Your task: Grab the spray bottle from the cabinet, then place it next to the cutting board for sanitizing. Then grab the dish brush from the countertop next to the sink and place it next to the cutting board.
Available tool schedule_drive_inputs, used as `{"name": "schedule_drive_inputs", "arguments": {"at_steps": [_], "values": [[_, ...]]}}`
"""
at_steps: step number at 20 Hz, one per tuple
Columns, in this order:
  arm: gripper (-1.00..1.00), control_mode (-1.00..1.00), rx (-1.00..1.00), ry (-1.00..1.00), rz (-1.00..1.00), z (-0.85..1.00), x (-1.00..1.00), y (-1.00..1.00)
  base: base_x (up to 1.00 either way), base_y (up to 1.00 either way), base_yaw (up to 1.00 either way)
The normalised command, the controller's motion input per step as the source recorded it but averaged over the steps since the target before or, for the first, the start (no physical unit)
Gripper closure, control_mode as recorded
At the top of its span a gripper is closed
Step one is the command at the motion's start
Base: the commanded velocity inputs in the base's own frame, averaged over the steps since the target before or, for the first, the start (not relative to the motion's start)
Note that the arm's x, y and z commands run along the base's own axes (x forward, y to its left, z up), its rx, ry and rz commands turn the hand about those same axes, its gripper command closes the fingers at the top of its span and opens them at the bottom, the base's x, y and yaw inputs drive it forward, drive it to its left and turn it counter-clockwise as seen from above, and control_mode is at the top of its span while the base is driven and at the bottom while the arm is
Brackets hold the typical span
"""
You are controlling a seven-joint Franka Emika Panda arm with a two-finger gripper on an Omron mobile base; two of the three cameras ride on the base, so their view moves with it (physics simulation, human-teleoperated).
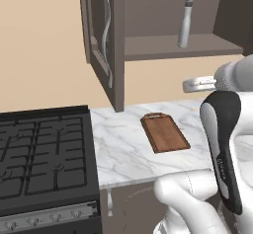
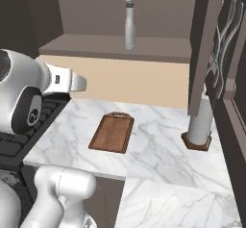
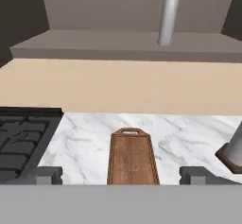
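White marble desk (image 1: 123, 149) with grey veins, dark cabinets below, beige wall behind. Black stove (image 1: 42, 154) at left, flush against desk edge. Board (image 1: 164, 132) flat on desk, handle slot at far end. Roll on brown stand (image 2: 198, 126) right of board, well apart. Cabinet (image 1: 163, 45) above, door (image 1: 101, 40) swung open, wavy silver handle on it. Bottle (image 1: 185, 20) upright on cabinet shelf, far above board. Jaws (image 3: 127, 176) wide apart, holding nothing, hovering near side of board. No legible writing or labels anywhere except on the robot arm.
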Motion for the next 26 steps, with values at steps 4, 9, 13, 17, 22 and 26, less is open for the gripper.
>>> {"name": "schedule_drive_inputs", "arguments": {"at_steps": [4, 9, 13, 17, 22, 26], "values": [[-1.00, -1.00, 0.00, -0.45, -0.04, 1.00, -0.70, -0.31, 0.00, 0.00, 0.00], [-1.00, -1.00, 0.00, -0.38, -0.06, 0.84, -0.39, -0.30, 0.00, 0.00, 0.00], [-1.00, -1.00, 0.00, -0.15, -0.09, 0.69, -0.16, -0.27, 0.00, 0.00, 0.00], [-1.00, -1.00, 0.00, -0.04, -0.10, 0.56, -0.06, -0.24, 0.00, 0.00, 0.00], [-1.00, -1.00, 0.00, 0.00, -0.02, 0.14, 0.14, 0.00, 0.00, 0.00, 0.00], [-1.00, -1.00, 0.02, 0.00, 0.13, 0.00, 0.42, 0.00, 0.00, 0.00, 0.00]]}}
